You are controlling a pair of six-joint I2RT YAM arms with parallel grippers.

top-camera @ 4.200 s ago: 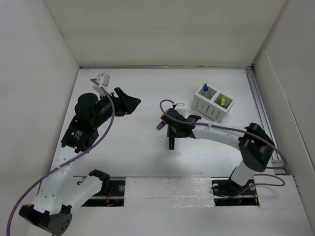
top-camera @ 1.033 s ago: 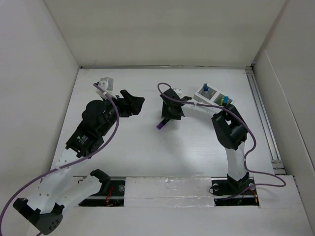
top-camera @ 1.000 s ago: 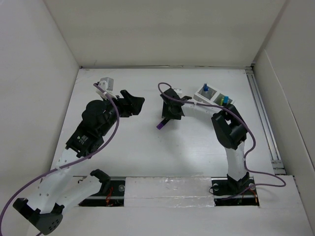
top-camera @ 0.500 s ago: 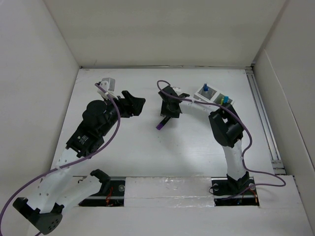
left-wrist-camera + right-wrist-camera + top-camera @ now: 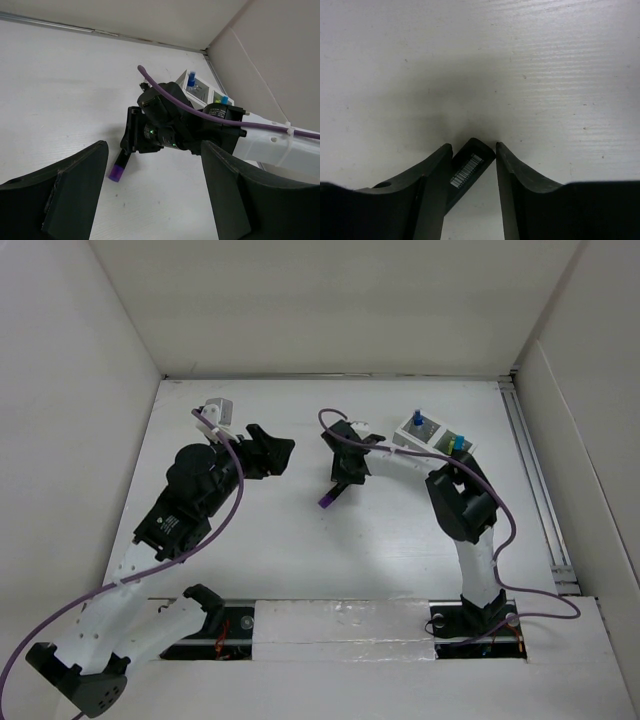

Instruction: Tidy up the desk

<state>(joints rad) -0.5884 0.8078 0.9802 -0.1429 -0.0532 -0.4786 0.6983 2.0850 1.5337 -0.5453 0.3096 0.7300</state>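
A black marker with a purple cap [image 5: 328, 498] lies slanted on the white desk [image 5: 300, 550], a little right of centre. My right gripper [image 5: 343, 476] points down over its black end. In the right wrist view the barcoded end of the marker [image 5: 467, 167] sits between the fingers of the right gripper [image 5: 473, 146]. The left finger touches it and a gap shows at the right finger. My left gripper [image 5: 275, 452] hovers to the left, open and empty. In the left wrist view the left gripper [image 5: 155, 150] frames the marker [image 5: 116, 172].
A white ribbed pen holder [image 5: 412, 430] stands at the back right, half hidden behind the right arm, with a blue pen [image 5: 418, 420] and a teal-tipped one [image 5: 456, 443] in it. White wall panels enclose the desk. A metal rail [image 5: 535, 470] runs along the right edge.
The right arm has moved down to the marker and its jaws have narrowed around the black end. The left arm has hardly moved.
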